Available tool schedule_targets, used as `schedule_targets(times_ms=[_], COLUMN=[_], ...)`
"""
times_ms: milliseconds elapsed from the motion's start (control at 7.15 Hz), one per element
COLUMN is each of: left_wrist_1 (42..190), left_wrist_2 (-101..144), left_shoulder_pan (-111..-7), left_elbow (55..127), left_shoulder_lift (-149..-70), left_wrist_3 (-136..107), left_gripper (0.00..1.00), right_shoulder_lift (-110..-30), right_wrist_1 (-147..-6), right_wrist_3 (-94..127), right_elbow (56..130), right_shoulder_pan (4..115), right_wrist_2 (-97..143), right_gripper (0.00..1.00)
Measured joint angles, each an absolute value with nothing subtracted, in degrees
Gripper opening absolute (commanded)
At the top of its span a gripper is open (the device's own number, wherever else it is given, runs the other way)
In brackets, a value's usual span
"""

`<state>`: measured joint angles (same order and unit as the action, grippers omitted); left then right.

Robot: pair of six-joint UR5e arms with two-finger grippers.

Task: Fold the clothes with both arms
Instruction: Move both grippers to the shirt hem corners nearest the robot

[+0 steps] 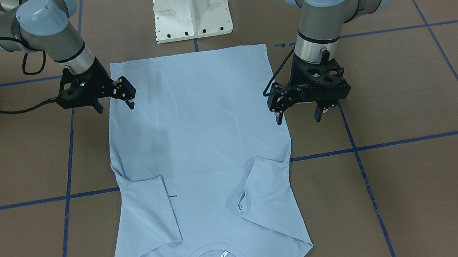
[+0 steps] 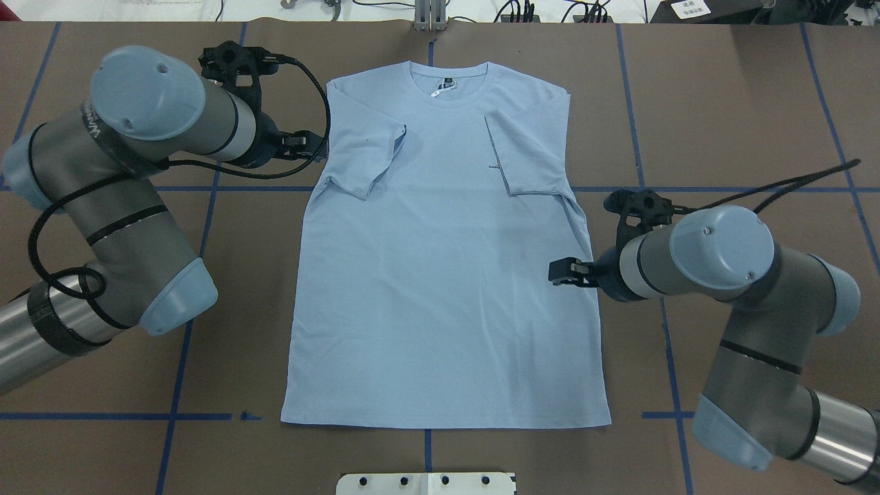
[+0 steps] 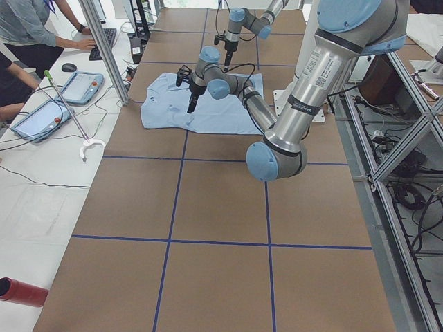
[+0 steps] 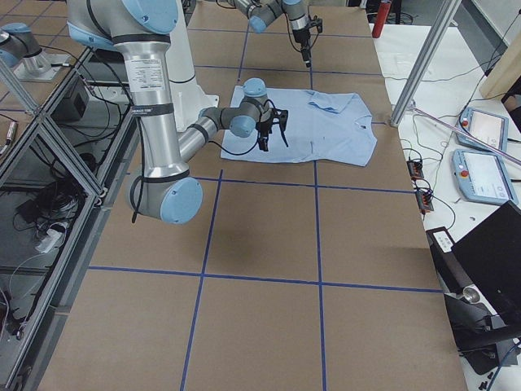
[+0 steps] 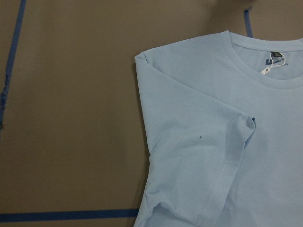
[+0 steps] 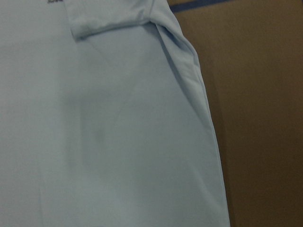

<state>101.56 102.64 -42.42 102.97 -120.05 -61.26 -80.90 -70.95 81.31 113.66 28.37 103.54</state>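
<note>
The pale blue T-shirt (image 1: 201, 150) (image 2: 440, 289) lies flat on the brown table with its collar (image 2: 448, 75) on the side away from the robot. Both sleeves (image 2: 364, 158) (image 2: 526, 151) are folded in over the chest. My left gripper (image 1: 298, 119) (image 2: 313, 146) hangs open just off the shirt's side edge near the folded sleeve, holding nothing. My right gripper (image 1: 114, 107) (image 2: 558, 273) hangs open over the opposite side edge at mid-body, also empty. The left wrist view shows the shoulder and tag (image 5: 274, 60). The right wrist view shows the side seam (image 6: 203, 118).
The white pedestal base (image 1: 191, 9) stands just behind the hem. Blue tape lines (image 2: 192, 187) cross the brown table. People sit at a side bench with tablets (image 3: 69, 90) beyond the collar end. A red cylinder (image 3: 21, 290) lies off the table's corner.
</note>
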Motion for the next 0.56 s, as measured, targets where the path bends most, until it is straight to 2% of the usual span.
schedule_targets(times_ms=[560], left_wrist_1=[101.3], left_wrist_2=[104.1], left_shoulder_pan=[-42.2], left_elbow=[107.6], left_shoulder_lift=[-117.6], left_wrist_3=[-62.2], left_gripper=[1.0], right_shoulder_lift=[-87.8], right_wrist_1=[-70.8], right_wrist_3=[90.9], right_elbow=[117.8], right_shoulder_pan=[12.6], right_wrist_2=[92.7], right_gripper=[1.0])
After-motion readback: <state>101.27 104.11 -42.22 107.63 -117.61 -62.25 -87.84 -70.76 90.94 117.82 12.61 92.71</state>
